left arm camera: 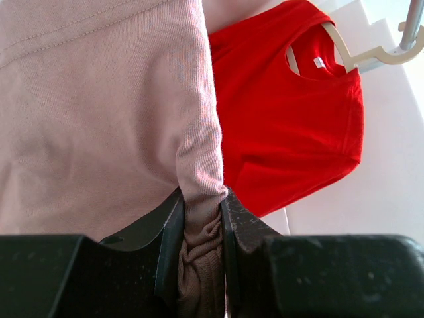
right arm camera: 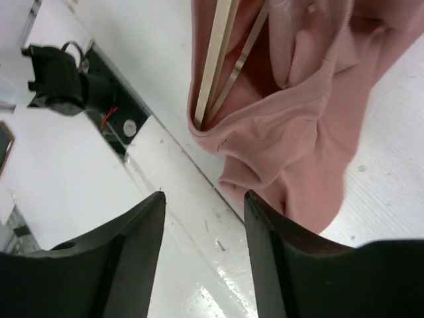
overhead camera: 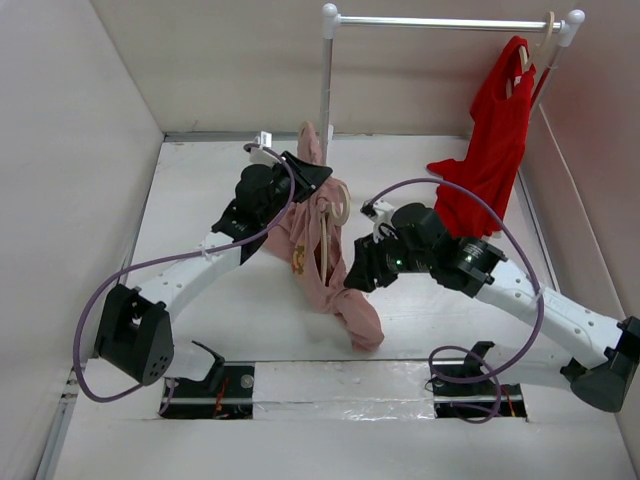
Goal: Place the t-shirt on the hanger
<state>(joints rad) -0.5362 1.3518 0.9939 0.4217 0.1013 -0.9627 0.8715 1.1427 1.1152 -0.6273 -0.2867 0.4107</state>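
The dusty pink t-shirt [overhead camera: 318,255] hangs bunched from my left gripper [overhead camera: 310,175], its lower end trailing on the table. My left gripper [left arm camera: 201,205] is shut on a fold of the t-shirt [left arm camera: 93,112]. The pale hanger [overhead camera: 330,225] sits inside the cloth, its hook showing near the top. In the right wrist view the hanger's thin arms [right arm camera: 215,63] run down inside the t-shirt [right arm camera: 298,119]. My right gripper [overhead camera: 357,275] is open and empty just right of the shirt, its jaws [right arm camera: 204,199] facing the cloth.
A bright red garment [overhead camera: 490,150] hangs on another hanger from the white rail [overhead camera: 450,22] at the back right; it also shows in the left wrist view [left arm camera: 285,112]. Grey walls stand on the left, right and back. Cable slots lie at the near edge [overhead camera: 210,385].
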